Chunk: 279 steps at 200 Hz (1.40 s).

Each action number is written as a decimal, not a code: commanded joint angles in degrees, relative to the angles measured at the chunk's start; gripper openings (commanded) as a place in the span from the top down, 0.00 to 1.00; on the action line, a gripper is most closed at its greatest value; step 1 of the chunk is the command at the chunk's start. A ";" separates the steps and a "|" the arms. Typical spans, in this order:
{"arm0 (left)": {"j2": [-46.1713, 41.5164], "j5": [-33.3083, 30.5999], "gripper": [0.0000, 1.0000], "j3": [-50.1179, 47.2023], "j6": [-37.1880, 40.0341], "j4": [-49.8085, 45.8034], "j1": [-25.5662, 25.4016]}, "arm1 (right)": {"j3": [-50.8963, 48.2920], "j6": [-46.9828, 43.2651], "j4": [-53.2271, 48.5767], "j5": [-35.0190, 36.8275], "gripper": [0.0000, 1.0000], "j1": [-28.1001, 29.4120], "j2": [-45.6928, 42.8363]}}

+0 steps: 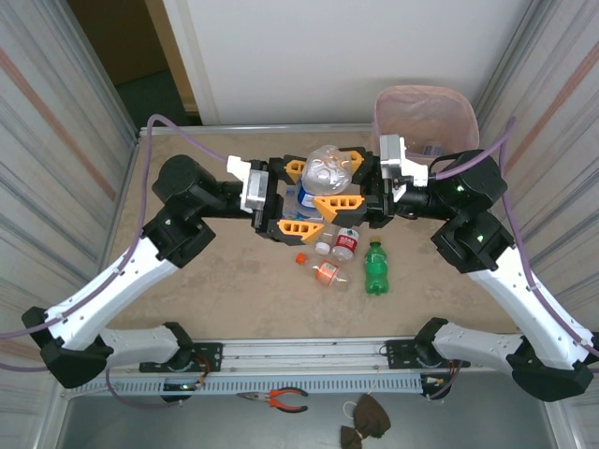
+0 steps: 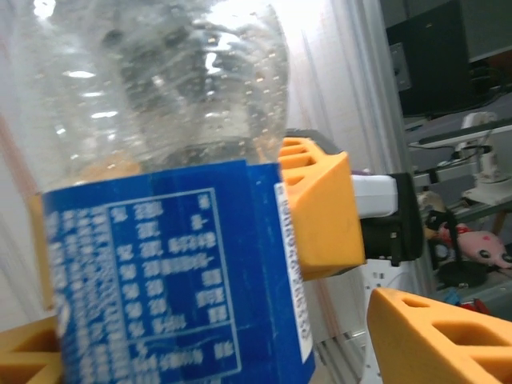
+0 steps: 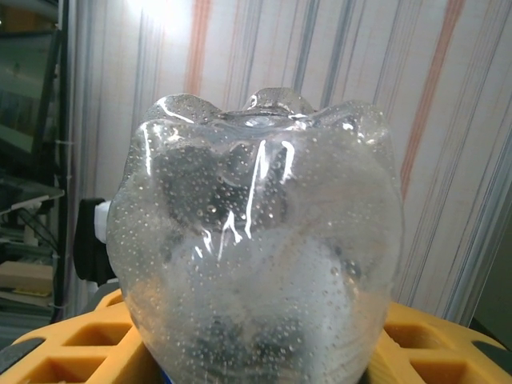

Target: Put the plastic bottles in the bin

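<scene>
Pliers (image 1: 281,399) on near ledge. Green bottle (image 1: 375,268) and red-labelled bottle (image 1: 344,245) lying mid-tabletop (image 1: 206,281). Just beyond, clear blue-labelled bottle (image 1: 323,173), base up, clamped in right gripper (image 1: 343,182); left gripper (image 1: 298,198) spread wide, one finger clear of it. Pink bin (image 1: 426,117) at far right corner.

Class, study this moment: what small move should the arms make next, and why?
Probably draw the left gripper back leftward. Its jaws look open around the clear blue-labelled bottle, while the right gripper appears clamped on it, so the right arm looks free to carry the bottle to the pink bin at the far right corner.
</scene>
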 commanded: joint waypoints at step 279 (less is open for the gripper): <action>-10.93 -22.74 0.26 -10.30 5.24 -7.30 0.13 | 36.03 7.31 -46.58 22.78 0.56 -49.74 36.09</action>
